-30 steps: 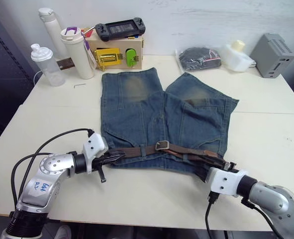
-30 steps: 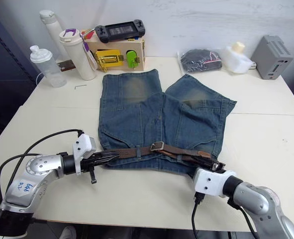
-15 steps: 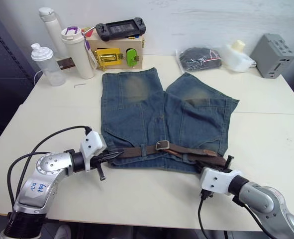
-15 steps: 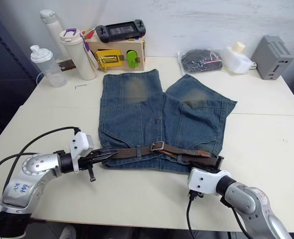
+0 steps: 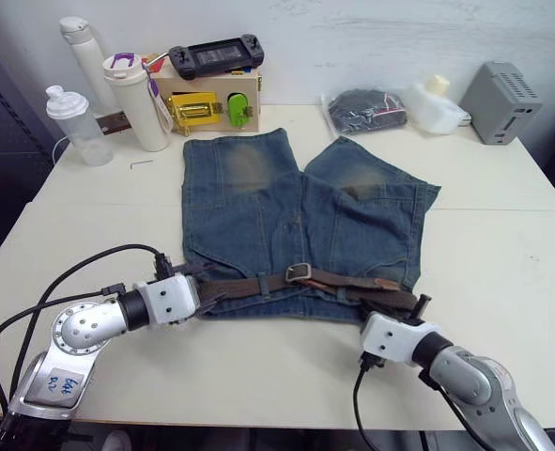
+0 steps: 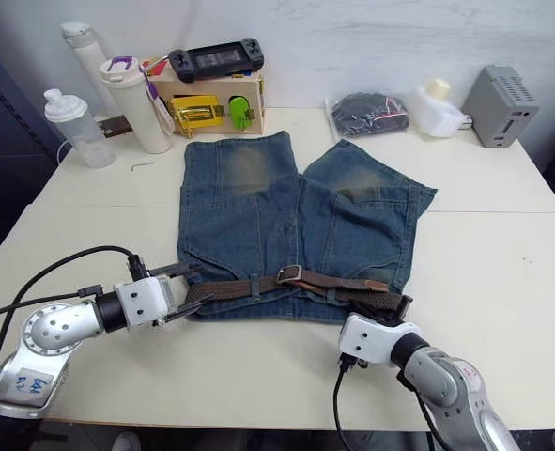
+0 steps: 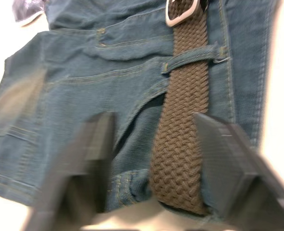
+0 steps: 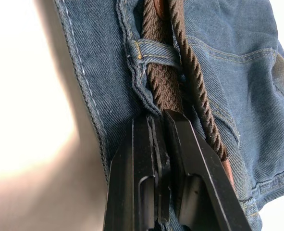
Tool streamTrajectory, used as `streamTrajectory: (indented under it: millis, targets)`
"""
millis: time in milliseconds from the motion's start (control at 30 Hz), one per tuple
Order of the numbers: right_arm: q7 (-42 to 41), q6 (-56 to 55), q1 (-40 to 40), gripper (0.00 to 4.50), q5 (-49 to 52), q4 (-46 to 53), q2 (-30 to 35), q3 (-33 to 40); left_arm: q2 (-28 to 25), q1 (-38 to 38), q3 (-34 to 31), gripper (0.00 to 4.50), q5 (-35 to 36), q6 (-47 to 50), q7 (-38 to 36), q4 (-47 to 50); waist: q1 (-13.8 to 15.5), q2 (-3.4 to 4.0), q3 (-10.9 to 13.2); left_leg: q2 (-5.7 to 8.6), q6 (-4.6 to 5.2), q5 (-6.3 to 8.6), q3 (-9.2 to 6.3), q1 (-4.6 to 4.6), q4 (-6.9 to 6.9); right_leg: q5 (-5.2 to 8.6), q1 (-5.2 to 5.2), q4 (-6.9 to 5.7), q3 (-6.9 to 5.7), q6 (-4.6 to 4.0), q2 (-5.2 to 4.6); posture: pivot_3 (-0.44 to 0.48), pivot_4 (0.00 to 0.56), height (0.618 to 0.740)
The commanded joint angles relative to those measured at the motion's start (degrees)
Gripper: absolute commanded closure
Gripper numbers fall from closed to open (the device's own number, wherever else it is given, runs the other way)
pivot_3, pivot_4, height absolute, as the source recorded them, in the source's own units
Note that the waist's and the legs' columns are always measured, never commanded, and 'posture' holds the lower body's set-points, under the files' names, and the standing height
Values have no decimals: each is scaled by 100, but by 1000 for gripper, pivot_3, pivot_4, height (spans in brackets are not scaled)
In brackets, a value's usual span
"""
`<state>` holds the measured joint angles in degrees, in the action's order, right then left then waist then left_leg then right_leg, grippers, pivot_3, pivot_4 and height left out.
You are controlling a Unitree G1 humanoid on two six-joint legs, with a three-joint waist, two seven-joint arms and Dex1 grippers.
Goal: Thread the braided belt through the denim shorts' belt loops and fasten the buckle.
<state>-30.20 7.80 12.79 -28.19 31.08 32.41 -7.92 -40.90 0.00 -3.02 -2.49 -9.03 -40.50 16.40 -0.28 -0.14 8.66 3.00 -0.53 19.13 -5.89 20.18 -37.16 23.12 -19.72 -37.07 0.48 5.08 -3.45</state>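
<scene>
The braided belt point(image 5: 310, 280) runs along the waistband of the denim shorts point(image 5: 296, 221) at centre frame, passing under belt loops point(image 8: 154, 52), its silver buckle point(image 5: 299, 272) resting mid-waist on the cream table point(image 5: 502, 254). My left gripper point(image 6: 185, 287), lower left, has its jaws spread to either side of the belt's looped end at the shorts' corner. My right gripper point(image 8: 162, 125), lower right, has its jaws pressed together against the belt's other fold, though I cannot tell if strap lies between them. To finish well, I judge I should draw the free end towards the buckle, keeping the strap flat and untwisted.
</scene>
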Motion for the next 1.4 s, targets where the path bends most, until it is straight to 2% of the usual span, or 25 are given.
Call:
streamTrajectory:
  millis: [33,167,367,467,633,667,700,733,967,1133,1267,1400]
  targets:
    - [-68,140,51,4500,-79,98,-126,-274,42,43,63,436,-184,-383,168,-154,1,0,0,0,0,0,0,0,1,0,0,0,0,0,0,0,150,740]
    - [-77,226,91,4500,-134,184,-178,-315,34,19,173,436,-253,-494,145,-213,5,0,0,0,0,0,0,0,2,0,-1,0,0,0,0,0,150,740]
    - [-75,307,157,4500,-159,252,-236,-355,121,-341,412,436,-898,-559,516,-428,9,0,0,0,-1,0,0,1,2,0,-1,0,0,0,0,0,150,740]
    - [-73,337,162,4500,-174,277,-252,-388,217,-339,492,1182,-965,-484,585,-353,2,0,0,0,-1,0,2,1,7,0,-6,-1,1,0,1,0,150,740]
    - [-70,376,115,4500,-163,297,-255,-394,131,-187,636,3322,-1205,-458,520,-446,6,0,0,-1,-2,0,2,2,6,0,-8,-2,0,0,1,0,150,740]
    - [-73,378,98,4500,-157,295,-255,-397,155,-195,623,3861,-1193,-434,544,-475,8,0,0,-1,-2,0,2,2,6,0,-8,-2,0,0,1,0,150,740]
    - [-75,379,86,4500,-153,292,-254,-399,174,-205,614,4232,-1184,-421,563,-496,11,0,0,-1,-2,0,1,3,5,0,-8,-2,0,0,1,0,150,740]
    - [-73,373,74,4500,-151,283,-250,-401,184,-230,598,4413,-1226,-398,612,-529,11,0,0,-1,-2,0,1,3,5,0,-8,-2,0,0,1,0,150,740]
    - [-65,390,16,4500,-152,239,-256,-464,178,-197,369,4413,-1516,58,994,-778,7,0,0,-1,-2,0,2,3,5,0,-8,-3,0,0,1,0,150,740]
    - [-53,456,-32,4500,-129,164,-208,-376,-230,243,-164,4413,-1322,-62,1053,-1131,-13,1,1,-3,-4,-1,2,3,9,0,-15,-7,1,0,2,0,150,740]
    - [-25,499,-123,4500,-85,80,-177,-332,-383,578,-86,4413,-1149,-292,889,-1098,10,7,4,-5,-6,0,4,3,10,1,-16,-4,0,-1,1,0,150,740]
    - [-59,501,-183,4500,-31,35,-171,-357,-257,486,78,4413,-1044,-288,925,-1038,15,7,4,-4,-6,0,3,2,7,1,-12,-4,0,-1,0,0,150,740]
